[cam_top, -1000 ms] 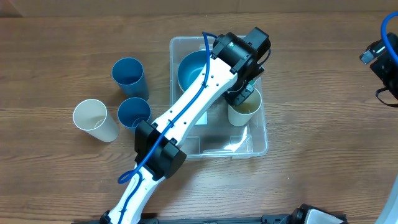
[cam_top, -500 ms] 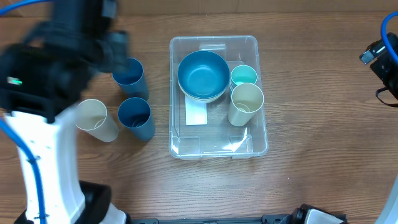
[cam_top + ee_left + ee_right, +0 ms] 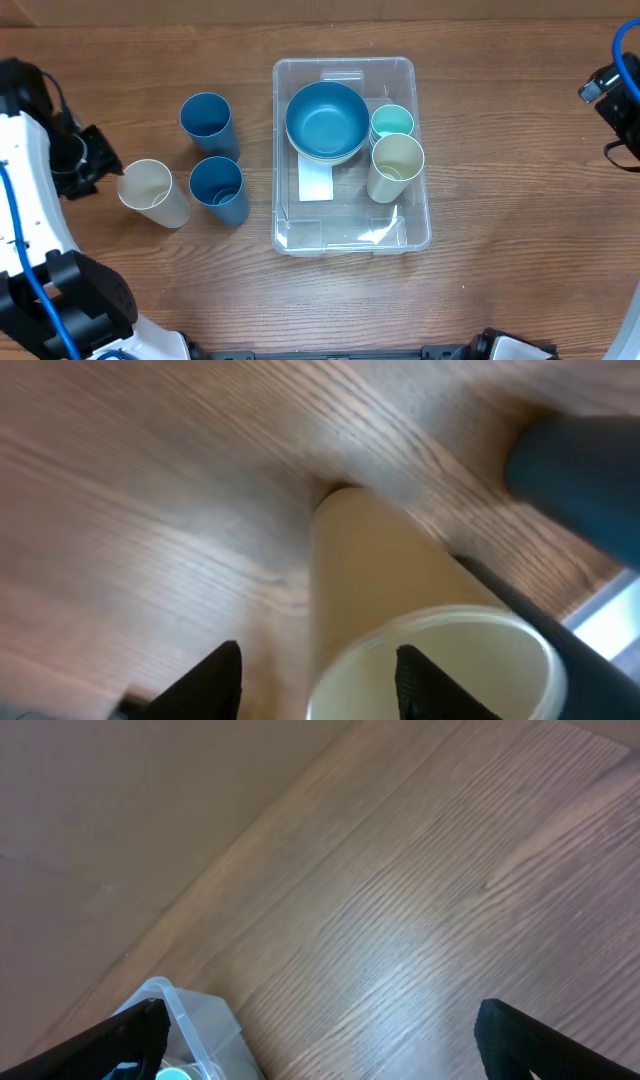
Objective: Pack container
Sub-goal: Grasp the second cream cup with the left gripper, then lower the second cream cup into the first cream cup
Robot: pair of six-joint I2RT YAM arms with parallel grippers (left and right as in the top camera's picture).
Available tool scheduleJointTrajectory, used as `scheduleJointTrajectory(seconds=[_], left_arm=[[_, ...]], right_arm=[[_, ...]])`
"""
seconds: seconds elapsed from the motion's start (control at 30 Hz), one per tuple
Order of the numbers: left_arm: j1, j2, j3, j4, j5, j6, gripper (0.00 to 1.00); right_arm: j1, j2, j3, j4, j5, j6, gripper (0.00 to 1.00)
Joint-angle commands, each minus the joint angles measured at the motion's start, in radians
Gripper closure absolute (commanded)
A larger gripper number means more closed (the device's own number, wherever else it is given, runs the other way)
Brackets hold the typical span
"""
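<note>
The clear container [image 3: 351,226] stands mid-table and holds a blue bowl [image 3: 327,120] stacked on a white one, a teal cup [image 3: 392,121] and a cream cup [image 3: 396,165]. A second cream cup [image 3: 150,191] stands left of the container. My left gripper [image 3: 101,166] is right beside it. In the left wrist view this cream cup [image 3: 400,600] shows at the lower middle of the frame, and the left gripper [image 3: 320,685] is open, one finger outside the rim and the other over the mouth. My right gripper [image 3: 330,1040] is wide open over bare wood, with the container's corner [image 3: 195,1015] at its left finger.
Two blue cups [image 3: 207,122] [image 3: 219,188] stand between the loose cream cup and the container. One blue cup [image 3: 590,470] shows blurred at the upper right of the left wrist view. The right arm [image 3: 612,95] sits at the table's far right edge.
The left arm has swung from over the container to the table's left side, leaving a cream cup in the container. It now sits at the loose cream cup. The right arm has not moved.
</note>
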Motion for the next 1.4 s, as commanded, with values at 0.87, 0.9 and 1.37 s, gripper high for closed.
scheduleJointTrajectory(seconds=[0.87,0.9,1.37], left_arm=[[-0.701,-0.121,0.717,-0.029,0.087,0.112,0.96],[-0.760,-0.095,0.717,-0.010,0.085,0.150,0.96],[-1.127,0.330,0.717,0.052,0.013,0.330,0.96]], right_arm=[[-0.004,0.002,0.004,0.004,-0.006,0.001,0.00],[-0.004,0.002,0.004,0.004,-0.006,0.001,0.00],[-0.004,0.002,0.004,0.004,-0.006,0.001,0.00]])
